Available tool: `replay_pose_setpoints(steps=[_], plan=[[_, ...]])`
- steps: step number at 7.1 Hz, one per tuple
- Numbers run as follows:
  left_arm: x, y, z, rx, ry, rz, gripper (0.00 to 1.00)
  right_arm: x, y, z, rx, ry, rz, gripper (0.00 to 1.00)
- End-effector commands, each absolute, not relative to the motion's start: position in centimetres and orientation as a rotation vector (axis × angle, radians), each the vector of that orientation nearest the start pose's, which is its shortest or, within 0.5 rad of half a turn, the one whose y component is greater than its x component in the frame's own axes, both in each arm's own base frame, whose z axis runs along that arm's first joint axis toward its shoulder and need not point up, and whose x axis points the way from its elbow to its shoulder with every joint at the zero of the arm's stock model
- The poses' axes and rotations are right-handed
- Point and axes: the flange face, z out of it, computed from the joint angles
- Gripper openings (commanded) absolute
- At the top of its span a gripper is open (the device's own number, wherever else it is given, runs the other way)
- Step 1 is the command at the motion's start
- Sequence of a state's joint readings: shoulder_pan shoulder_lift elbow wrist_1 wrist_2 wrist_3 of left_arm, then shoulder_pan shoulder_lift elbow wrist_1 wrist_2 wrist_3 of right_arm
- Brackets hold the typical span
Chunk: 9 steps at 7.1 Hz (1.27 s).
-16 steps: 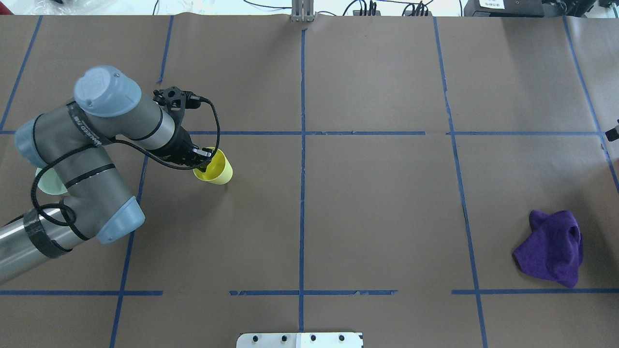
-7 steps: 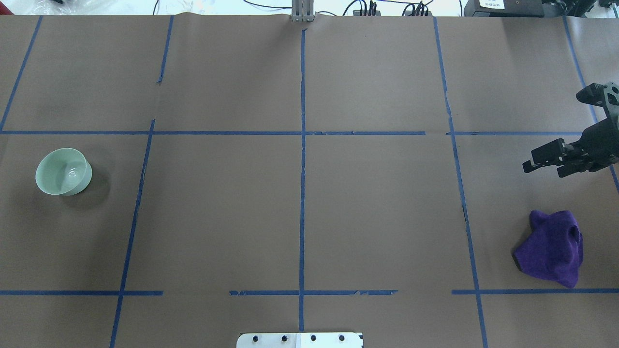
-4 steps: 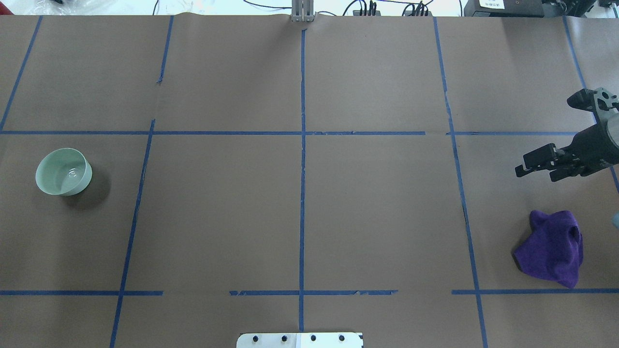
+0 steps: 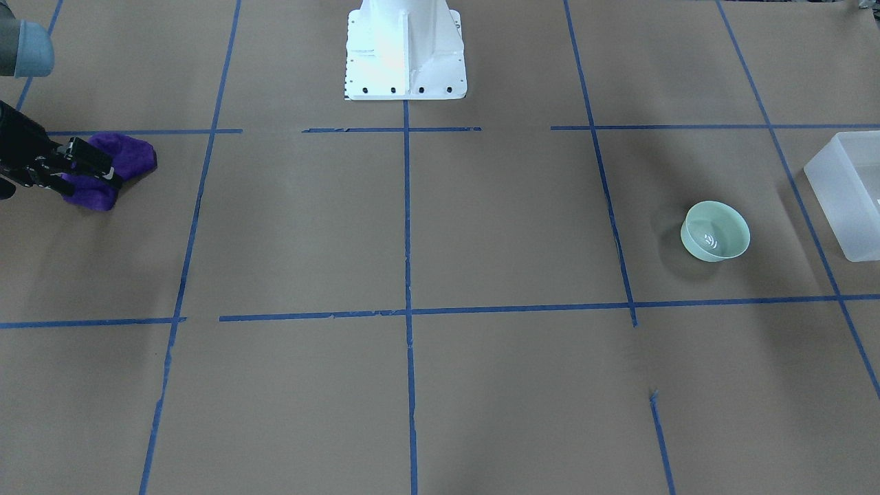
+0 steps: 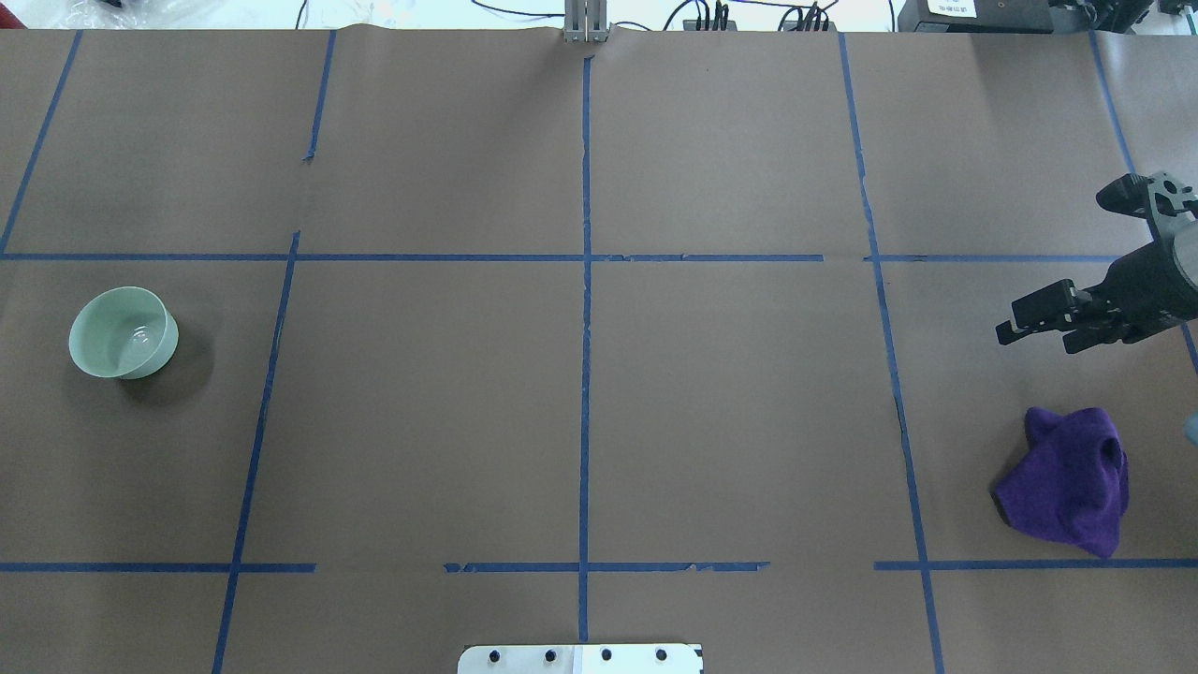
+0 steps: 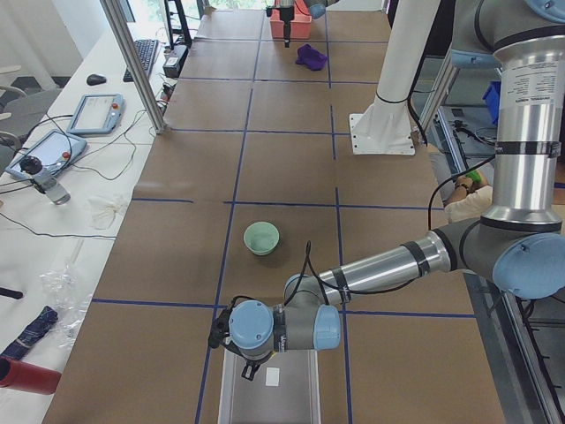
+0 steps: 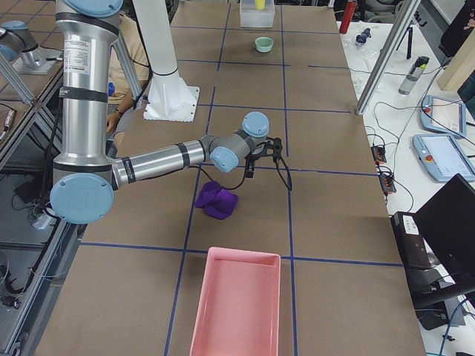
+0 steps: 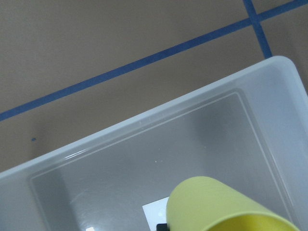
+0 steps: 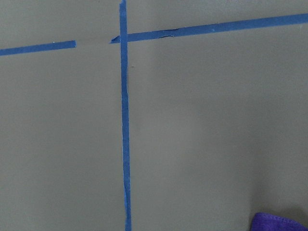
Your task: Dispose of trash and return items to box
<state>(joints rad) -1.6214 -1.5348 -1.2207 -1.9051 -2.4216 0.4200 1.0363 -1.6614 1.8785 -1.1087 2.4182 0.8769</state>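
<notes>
The yellow cup [image 8: 219, 204] fills the bottom of the left wrist view, tilted, hanging over the inside of the translucent box [image 8: 144, 124]. My left gripper [image 6: 249, 367] is shut on the cup above that box [image 6: 269, 402] at the table's left end; the cup also shows far off in the exterior right view [image 7: 259, 4]. My right gripper [image 5: 1037, 337] is open and empty. It hovers over the table just beyond the crumpled purple cloth [image 5: 1067, 487], apart from it, and also shows in the front view [image 4: 103, 172].
A pale green bowl [image 5: 122, 332] stands at the left, near the box [image 4: 849, 192]. A pink tray [image 7: 237, 304] lies at the table's right end past the cloth [image 7: 217, 200]. The white robot base [image 4: 404, 48] stands at the near middle edge.
My left arm has carried the yellow cup out of the overhead view to the box. My right gripper came in from the right edge and shifted slightly left; it has barely moved lately.
</notes>
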Motion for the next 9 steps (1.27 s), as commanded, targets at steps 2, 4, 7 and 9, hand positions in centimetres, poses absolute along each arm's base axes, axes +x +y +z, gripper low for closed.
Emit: replay_pose_setpoints(steps=[2, 4, 7, 9], plan=[[-5.1, -43.1, 83.0, 0.121, 0.925, 0.358, 0.00, -16.5, -39.6, 50.1, -0.065, -1.010, 0.045, 1.00], [-4.4, -42.8, 83.2, 0.112, 0.968, 0.359, 0.20, -15.4, -37.5, 52.8, -0.096, -0.953, 0.079, 1.00], [-3.9, -44.4, 79.1, 0.191, 0.972, 0.406, 0.88, -18.2, -36.2, 55.5, -0.109, -0.850, 0.063, 1.00], [-4.2, -44.5, 73.8, 0.274, 0.944, 0.421, 0.99, -20.5, -35.3, 56.1, -0.123, -0.814, 0.051, 1.00]])
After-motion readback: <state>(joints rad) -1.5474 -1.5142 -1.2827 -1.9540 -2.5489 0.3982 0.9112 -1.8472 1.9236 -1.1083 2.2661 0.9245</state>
